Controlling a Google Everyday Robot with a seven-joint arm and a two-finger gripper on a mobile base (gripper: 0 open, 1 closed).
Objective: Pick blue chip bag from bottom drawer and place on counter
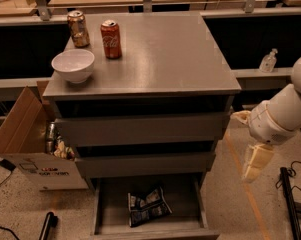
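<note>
Grey 3-drawer cabinet [140, 130] on a speckled floor [229, 204]. Its worktop [165, 59] carries a white bowl [73, 65], a red cola can [111, 39] and a brown can [78, 29]. The blue chip bag [147, 205] lies in the open bottom drawer [112, 210]. The end effector [255, 163] hangs right of the cabinet; its state cannot be told.

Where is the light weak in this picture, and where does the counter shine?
Camera view: warm, dim light overall; the counter has a soft sheen; the bottom drawer lies in shadow, yet the bag in it shows; the claw, right of the counter and below it, is well lit.
</note>
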